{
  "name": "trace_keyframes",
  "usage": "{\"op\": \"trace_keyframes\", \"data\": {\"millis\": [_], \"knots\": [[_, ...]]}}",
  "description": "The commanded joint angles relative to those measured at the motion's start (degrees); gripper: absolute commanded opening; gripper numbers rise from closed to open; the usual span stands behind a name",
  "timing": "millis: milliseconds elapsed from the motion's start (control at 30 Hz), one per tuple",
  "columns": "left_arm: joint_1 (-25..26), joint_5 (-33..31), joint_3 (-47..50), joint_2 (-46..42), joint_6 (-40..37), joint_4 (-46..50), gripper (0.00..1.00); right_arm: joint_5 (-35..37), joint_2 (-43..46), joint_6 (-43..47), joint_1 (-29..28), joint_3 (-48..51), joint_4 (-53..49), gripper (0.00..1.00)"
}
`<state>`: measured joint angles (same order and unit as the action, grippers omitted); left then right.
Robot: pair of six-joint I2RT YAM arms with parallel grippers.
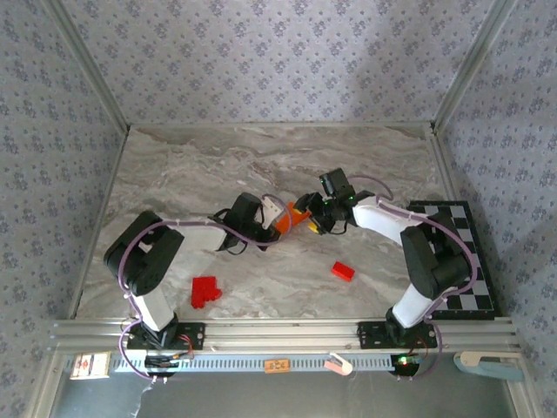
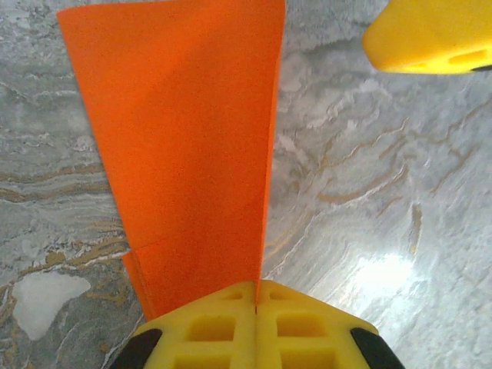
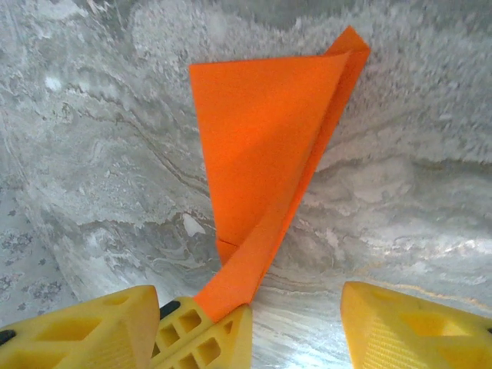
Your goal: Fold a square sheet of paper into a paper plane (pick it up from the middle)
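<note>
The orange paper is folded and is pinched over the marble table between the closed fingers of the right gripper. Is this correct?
Not quite. It is the left gripper that pinches the orange paper. The left wrist view shows its two yellow fingers shut together on one end of the sheet. The rest stands: the paper is folded and is over the marble table.

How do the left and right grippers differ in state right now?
The left gripper is shut, pinching the folded orange paper; the right gripper is open and holds nothing. The left gripper's fingers press together; the right gripper's fingers stand well apart. Both have yellow fingers over the marble table.
</note>
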<state>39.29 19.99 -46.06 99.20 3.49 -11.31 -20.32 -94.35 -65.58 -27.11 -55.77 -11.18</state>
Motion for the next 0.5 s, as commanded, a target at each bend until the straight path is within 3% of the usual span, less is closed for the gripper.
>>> {"op": "trace_keyframes", "data": {"millis": [0, 467], "knots": [[-0.9, 4.1, -2.9, 1.4, 6.6, 2.4, 0.0, 1.3, 1.6, 6.2, 1.0, -0.2, -0.6, 0.66], [-5.1, 13.0, -5.4, 4.9, 28.1, -0.3, 0.0, 0.1, -1.4, 24.3, 2.2, -1.1, 0.6, 0.67]]}}
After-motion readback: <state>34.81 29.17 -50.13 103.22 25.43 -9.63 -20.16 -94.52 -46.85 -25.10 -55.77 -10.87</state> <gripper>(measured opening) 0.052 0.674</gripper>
